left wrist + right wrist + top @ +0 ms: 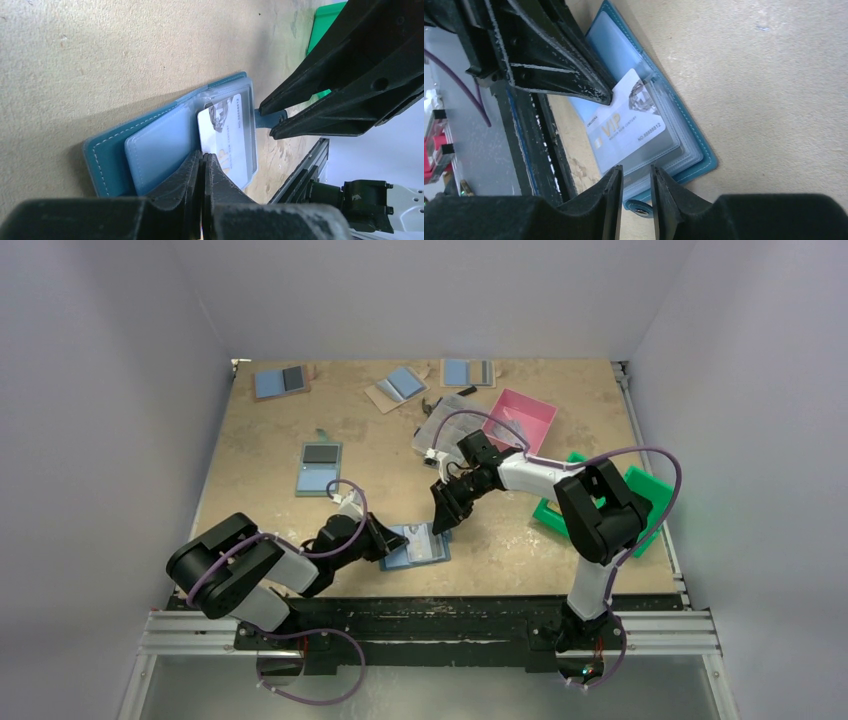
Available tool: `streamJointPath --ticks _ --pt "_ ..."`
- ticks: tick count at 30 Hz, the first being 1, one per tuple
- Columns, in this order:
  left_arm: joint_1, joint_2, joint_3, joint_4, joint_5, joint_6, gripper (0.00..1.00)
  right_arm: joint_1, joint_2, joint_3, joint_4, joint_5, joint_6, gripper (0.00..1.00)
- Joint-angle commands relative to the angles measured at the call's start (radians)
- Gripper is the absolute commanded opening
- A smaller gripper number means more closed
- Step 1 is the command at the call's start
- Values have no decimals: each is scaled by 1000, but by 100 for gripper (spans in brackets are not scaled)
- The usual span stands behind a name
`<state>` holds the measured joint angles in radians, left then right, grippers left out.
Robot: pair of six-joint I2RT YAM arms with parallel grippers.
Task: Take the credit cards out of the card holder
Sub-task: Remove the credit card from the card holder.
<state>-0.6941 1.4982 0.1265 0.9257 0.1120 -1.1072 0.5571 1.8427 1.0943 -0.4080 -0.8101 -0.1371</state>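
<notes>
Left wrist: left end effector [202,158] pressed together on card [230,137]; right end effector [266,122] spread, so holder [155,150] may drag along.

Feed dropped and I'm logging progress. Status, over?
Left gripper jaws shut, tips at edge of white VIP card. Right gripper jaws slightly open around tab of open blue folding card holder. Card partly out. Nothing blocking.

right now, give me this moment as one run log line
card holder: open on table | left claw: shut on credit card | right claw: open, astride holder tab
</notes>
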Motion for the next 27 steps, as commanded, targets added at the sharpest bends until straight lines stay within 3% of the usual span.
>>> streamJointPath --ticks 1,11,27 --pt "3 -1 -15 12 27 7 0 3 -35 39 -40 -91 -82 33" --pt "3 30 -34 115 55 -34 0 7 -14 19 -17 -107 -59 14" --pt "3 183 -57 346 102 -92 3 25 57 4 29 64 35 4"
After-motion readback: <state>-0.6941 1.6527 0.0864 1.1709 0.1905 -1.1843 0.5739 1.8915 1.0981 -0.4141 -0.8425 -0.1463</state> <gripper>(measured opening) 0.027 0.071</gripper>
